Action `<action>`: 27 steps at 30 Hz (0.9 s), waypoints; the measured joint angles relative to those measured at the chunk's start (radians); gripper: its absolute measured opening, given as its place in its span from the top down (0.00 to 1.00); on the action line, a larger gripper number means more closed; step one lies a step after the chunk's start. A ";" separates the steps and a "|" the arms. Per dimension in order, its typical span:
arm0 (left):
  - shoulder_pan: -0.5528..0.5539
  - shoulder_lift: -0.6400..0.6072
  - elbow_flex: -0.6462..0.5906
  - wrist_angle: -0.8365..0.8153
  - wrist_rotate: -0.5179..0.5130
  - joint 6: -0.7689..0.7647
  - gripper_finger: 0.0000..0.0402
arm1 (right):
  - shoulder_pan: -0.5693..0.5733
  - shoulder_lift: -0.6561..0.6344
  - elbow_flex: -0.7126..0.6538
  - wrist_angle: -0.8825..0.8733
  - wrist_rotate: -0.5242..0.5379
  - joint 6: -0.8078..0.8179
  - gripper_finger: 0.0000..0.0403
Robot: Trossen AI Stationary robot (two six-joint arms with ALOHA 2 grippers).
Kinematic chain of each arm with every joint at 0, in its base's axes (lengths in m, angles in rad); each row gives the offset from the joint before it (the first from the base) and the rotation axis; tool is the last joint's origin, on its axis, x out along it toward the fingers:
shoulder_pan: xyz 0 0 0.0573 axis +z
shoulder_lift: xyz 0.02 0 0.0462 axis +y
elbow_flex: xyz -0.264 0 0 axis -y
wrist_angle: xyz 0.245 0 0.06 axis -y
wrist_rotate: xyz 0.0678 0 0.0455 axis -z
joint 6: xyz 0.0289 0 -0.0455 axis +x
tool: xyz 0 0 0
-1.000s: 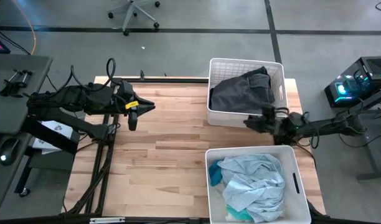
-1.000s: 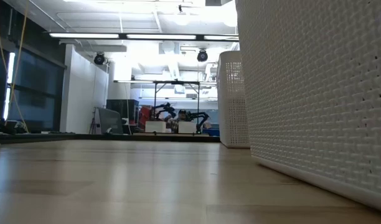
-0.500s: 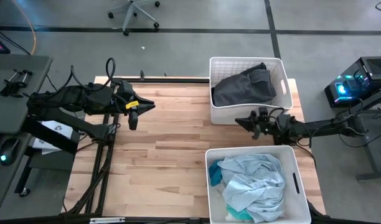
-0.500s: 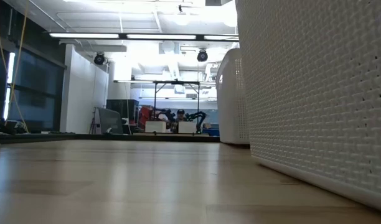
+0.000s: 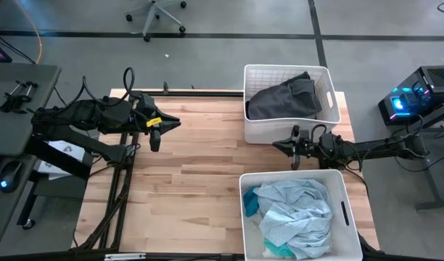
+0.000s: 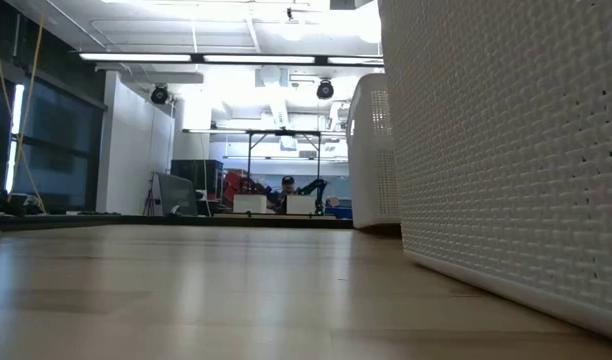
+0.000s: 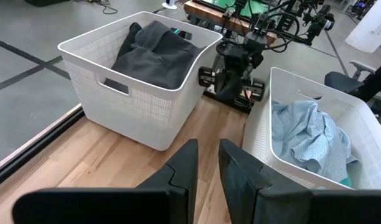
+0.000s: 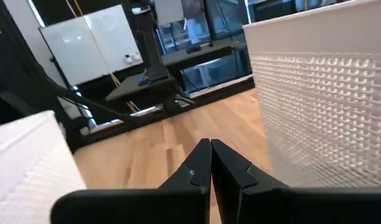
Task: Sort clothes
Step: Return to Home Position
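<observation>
Dark charcoal clothes (image 5: 284,101) lie in the far white slatted bin (image 5: 255,132); they also show in the left wrist view (image 7: 154,57). Pale blue clothes (image 5: 294,214) fill the near white bin (image 5: 244,217), with a bit of teal at its left side. My right gripper (image 5: 278,143) is shut and empty, low between the two bins, pointing toward the table's left; the left wrist view (image 7: 231,74) shows it too. My left gripper (image 5: 175,124) hovers over the table's far left, its fingers (image 7: 184,168) a narrow gap apart and empty.
The two bins stand at the table's right side, with a narrow gap between them where my right arm reaches in. In the low view the near bin's wall (image 6: 506,150) fills the right and the far bin (image 6: 376,150) stands behind it. Bare wood (image 5: 200,174) lies in the middle.
My right gripper has drawn back from the far bin's near rim, a little left, down into the gap between the bins. The far bin has shifted a little on the table. The dark clothes stay inside it.
</observation>
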 joint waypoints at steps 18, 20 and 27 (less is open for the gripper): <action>0.000 -0.019 -0.029 0.033 0.000 0.066 0.87 | -0.002 -0.004 0.000 0.138 -0.358 -0.235 1.00; 0.000 -0.041 -0.069 0.082 0.000 0.083 0.87 | -0.001 -0.004 0.000 0.182 -0.353 -0.245 1.00; 0.013 -0.169 -0.272 0.310 0.001 0.161 0.87 | -0.001 -0.035 0.000 0.159 -0.352 -0.240 1.00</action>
